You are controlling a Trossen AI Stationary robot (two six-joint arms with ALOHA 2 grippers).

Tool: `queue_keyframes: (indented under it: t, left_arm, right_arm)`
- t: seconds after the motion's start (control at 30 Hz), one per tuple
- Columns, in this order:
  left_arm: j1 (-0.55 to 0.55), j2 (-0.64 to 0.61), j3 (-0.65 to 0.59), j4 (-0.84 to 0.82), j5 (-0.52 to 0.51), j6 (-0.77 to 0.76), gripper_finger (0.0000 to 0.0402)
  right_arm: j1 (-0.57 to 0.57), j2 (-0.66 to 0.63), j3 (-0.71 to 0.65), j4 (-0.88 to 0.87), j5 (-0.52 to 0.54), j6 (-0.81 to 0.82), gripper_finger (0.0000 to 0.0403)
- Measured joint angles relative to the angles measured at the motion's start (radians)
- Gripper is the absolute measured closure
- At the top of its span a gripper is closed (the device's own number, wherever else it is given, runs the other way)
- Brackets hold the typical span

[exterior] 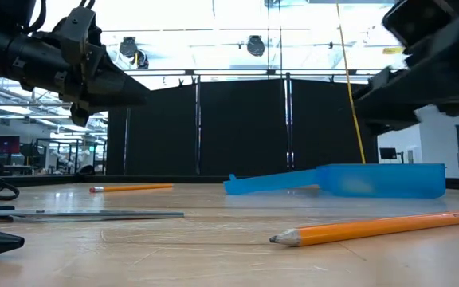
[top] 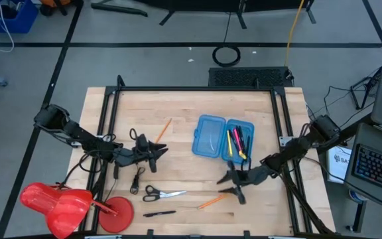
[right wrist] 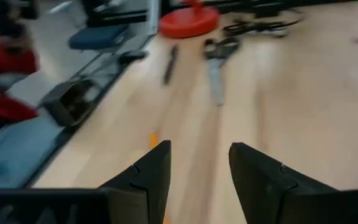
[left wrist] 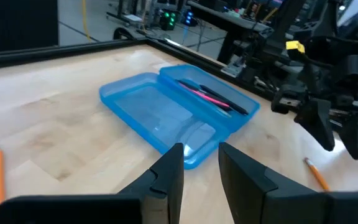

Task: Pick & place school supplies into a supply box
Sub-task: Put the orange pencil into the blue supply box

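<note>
The open blue supply box (top: 217, 138) lies flat on the table. Pink and yellow markers and dark pens (top: 239, 141) lie in its right half, and its left half (left wrist: 148, 112) holds nothing. On the bare wood lie an orange pencil (top: 163, 129), another orange pencil (top: 211, 201), scissors (top: 161, 194) and a black pen (top: 159, 214). My left gripper (left wrist: 201, 163) hovers open left of the box, pointing at it. My right gripper (right wrist: 197, 168) hovers open near the box's front edge, above the near pencil, pointing toward the scissors (right wrist: 218, 59).
A red plastic object (top: 65, 202) with a round base sits at the table's near left corner. A small looped black cable (top: 136, 180) lies beside the scissors. A black frame (top: 111, 119) runs along the table's edges. Bare wood shows between the two grippers.
</note>
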Motion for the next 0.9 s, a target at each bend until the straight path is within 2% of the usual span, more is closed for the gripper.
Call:
queue_keyframes:
  t: [0.13, 0.37, 0.9]
  left_arm:
    - [0.0, 0.0, 0.0, -0.003, 0.041, -0.004, 0.0298]
    - [-0.007, 0.0, 0.0, -0.004, 0.048, -0.01, 0.0298]
    - [-0.007, 0.003, 0.0, -0.037, 0.05, -0.045, 0.0298]
  right_arm:
    - [0.047, 0.0, 0.0, -0.029, -0.009, -0.001, 0.0252]
    - [0.117, 0.018, 0.0, -0.125, 0.056, 0.042, 0.025]
    - [0.139, 0.201, 0.0, -0.033, 0.069, 0.048, 0.0248]
